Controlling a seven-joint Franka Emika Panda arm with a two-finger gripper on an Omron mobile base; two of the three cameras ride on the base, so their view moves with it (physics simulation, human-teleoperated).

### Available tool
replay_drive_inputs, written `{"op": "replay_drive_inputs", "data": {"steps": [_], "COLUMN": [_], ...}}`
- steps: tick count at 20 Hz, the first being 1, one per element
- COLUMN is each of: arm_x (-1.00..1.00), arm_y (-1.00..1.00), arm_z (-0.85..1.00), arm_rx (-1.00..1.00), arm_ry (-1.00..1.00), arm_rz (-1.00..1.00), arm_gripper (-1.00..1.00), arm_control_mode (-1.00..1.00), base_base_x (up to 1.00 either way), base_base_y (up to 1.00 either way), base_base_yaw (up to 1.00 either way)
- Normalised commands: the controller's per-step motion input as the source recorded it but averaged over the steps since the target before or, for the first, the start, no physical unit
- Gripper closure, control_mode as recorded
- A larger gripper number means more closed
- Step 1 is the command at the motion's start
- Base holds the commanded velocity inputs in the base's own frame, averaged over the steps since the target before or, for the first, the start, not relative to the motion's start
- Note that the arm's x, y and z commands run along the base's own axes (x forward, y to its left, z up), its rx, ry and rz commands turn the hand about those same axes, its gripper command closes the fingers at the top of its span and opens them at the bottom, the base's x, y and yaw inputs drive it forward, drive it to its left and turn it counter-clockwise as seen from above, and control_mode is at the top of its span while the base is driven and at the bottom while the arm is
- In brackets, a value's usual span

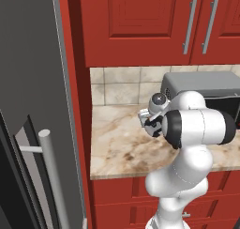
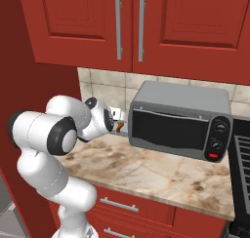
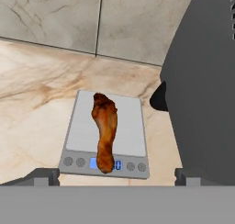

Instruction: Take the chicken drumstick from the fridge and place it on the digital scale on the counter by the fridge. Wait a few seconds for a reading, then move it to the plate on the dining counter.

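One microwave (image 3: 206,81) just beside drumstick-laden digital scale (image 3: 128,122).

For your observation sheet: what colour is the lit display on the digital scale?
Blue. The digital scale display glows blue, partly covered by the chicken drumstick; the hand view shows it best.

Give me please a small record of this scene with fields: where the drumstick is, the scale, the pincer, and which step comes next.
drumstick: chicken drumstick lies on the digital scale, thin end over the blue display
scale: on the counter, beside the microwave, near the tiled wall
pincer: pincer open, fingertips apart, holds nothing, drumstick between and beyond them
fridge: fridge left of the counter
next step: probably wait for the reading, then carry it to the plate
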Motion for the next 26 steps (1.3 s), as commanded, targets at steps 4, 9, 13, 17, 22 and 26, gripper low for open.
{"op": "replay_drive_inputs", "data": {"steps": [4,9,13,17,22,26], "arm_x": [0.0,0.0,0.0,0.0,0.0,0.0], "arm_y": [0.0,0.0,0.0,0.0,0.0,0.0], "arm_z": [0.0,0.0,0.0,0.0,0.0,0.0], "arm_rx": [0.0,0.0,0.0,0.0,0.0,0.0], "arm_ry": [0.0,0.0,0.0,0.0,0.0,0.0], "arm_rz": [0.0,0.0,0.0,0.0,0.0,0.0], "arm_gripper": [-1.0,-1.0,-1.0,-1.0,-1.0,-1.0], "arm_control_mode": [-1.0,-1.0,-1.0,-1.0,-1.0,-1.0], "base_base_x": [0.0,0.0,0.0,0.0,0.0,0.0], "base_base_y": [0.0,0.0,0.0,0.0,0.0,0.0], "base_base_yaw": [0.0,0.0,0.0,0.0,0.0,0.0]}}
